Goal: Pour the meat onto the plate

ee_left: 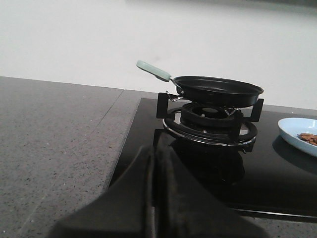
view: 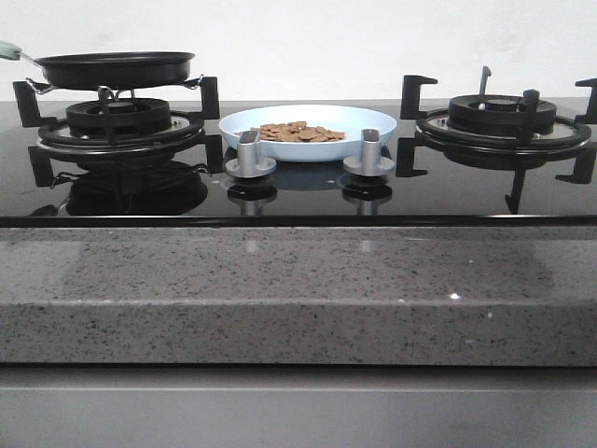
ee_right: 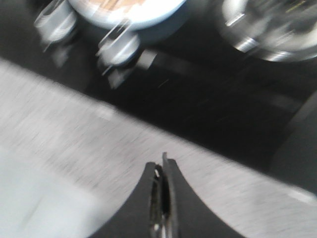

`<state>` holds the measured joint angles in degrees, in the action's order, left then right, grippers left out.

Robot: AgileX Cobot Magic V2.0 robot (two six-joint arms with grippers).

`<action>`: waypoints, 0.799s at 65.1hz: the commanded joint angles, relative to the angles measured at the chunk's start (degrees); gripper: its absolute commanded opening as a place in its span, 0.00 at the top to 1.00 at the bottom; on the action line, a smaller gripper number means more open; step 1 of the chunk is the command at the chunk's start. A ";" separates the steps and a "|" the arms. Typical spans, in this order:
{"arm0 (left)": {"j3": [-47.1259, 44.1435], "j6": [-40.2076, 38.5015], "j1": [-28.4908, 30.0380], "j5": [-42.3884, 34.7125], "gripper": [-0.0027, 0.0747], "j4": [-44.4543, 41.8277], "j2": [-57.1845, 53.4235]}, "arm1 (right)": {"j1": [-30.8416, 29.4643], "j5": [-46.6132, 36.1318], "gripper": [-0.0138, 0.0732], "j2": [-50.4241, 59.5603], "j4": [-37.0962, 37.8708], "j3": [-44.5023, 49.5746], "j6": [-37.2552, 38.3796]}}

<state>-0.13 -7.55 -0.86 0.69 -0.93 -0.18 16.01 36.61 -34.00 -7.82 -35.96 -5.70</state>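
Note:
The pale-blue plate (view: 308, 126) sits on the black hob between the two burners, behind two grey knobs. A heap of small reddish-brown meat (view: 300, 132) pieces lies on it. The plate's edge (ee_left: 295, 130) with some meat (ee_left: 308, 137) shows in the left wrist view, and the plate (ee_right: 133, 12) appears blurred in the right wrist view. The black frying pan (view: 114, 67) with a pale-green handle (ee_left: 153, 70) rests on the left burner. My left gripper (ee_left: 157, 151) is shut and empty, low in front of that burner. My right gripper (ee_right: 163, 161) is shut and empty over the grey counter.
Two grey knobs (view: 250, 154) (view: 369, 152) stand in front of the plate. The right burner (view: 502, 121) carries nothing on its black grate. A speckled grey stone counter (view: 298, 289) runs along the hob's front and to its left (ee_left: 54, 134). A white wall is behind.

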 commanded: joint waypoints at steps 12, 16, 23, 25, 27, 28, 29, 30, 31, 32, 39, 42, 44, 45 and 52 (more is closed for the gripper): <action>-0.41 -0.19 -0.09 -5.02 0.99 -0.05 -0.93 | -9.83 -23.19 0.92 17.98 0.00 16.83 -0.11; -0.41 -0.19 -0.09 -5.02 0.99 -0.05 -0.93 | -11.27 -25.62 0.92 21.92 -0.33 20.61 -0.11; -0.41 -0.19 -0.09 -5.02 0.99 -0.05 -0.93 | -12.84 -28.21 0.92 27.92 -0.85 26.12 -0.11; -0.41 -0.19 -0.09 -5.02 0.99 -0.05 -0.93 | -13.04 -28.80 0.92 29.40 -1.22 27.54 -0.11; -0.41 -0.19 -0.09 -5.02 0.99 -0.05 -0.93 | -13.12 -29.30 0.92 30.45 -1.73 28.55 -0.11; -0.41 -0.19 -0.09 -5.02 0.99 -0.05 -0.93 | -13.20 -29.60 0.92 30.93 -1.94 29.04 -0.11; -0.41 -0.19 -0.09 -5.02 0.99 -0.05 -0.93 | -13.26 -30.06 0.92 31.58 -2.06 29.53 -0.11; -0.41 -0.19 -0.09 -5.02 0.99 -0.05 -0.93 | -13.27 -30.41 0.92 32.00 -2.24 30.22 -0.11; -0.41 -0.19 -0.09 -5.02 0.99 -0.05 -0.93 | -13.27 -30.99 0.92 32.58 -2.31 30.70 -0.11; -0.41 -0.19 -0.09 -5.02 0.99 -0.05 -0.93 | -13.27 -31.41 0.92 32.94 -2.30 31.15 -0.11; -0.41 -0.19 -0.09 -5.02 0.99 -0.05 -0.93 | -13.27 -34.44 0.92 34.93 -2.30 34.53 -0.11; -0.41 -0.19 -0.09 -5.02 0.99 -0.05 -0.93 | -13.27 -35.91 0.92 35.57 -2.30 35.69 -0.11; -0.41 -0.19 -0.09 -5.02 0.99 -0.05 -0.93 | -13.27 -36.61 0.92 35.58 -2.30 36.60 -0.11; -0.41 -0.19 -0.09 -5.02 0.99 -0.05 -0.93 | -13.27 -37.44 0.92 35.58 -2.30 36.96 -0.11; -0.41 -0.19 -0.09 -5.02 0.99 -0.05 -0.93 | -12.63 -37.65 0.92 35.58 -2.30 37.16 -0.11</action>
<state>-0.13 -7.55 -0.86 0.57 -0.93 -0.18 3.25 5.09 0.54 -9.94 1.46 -5.70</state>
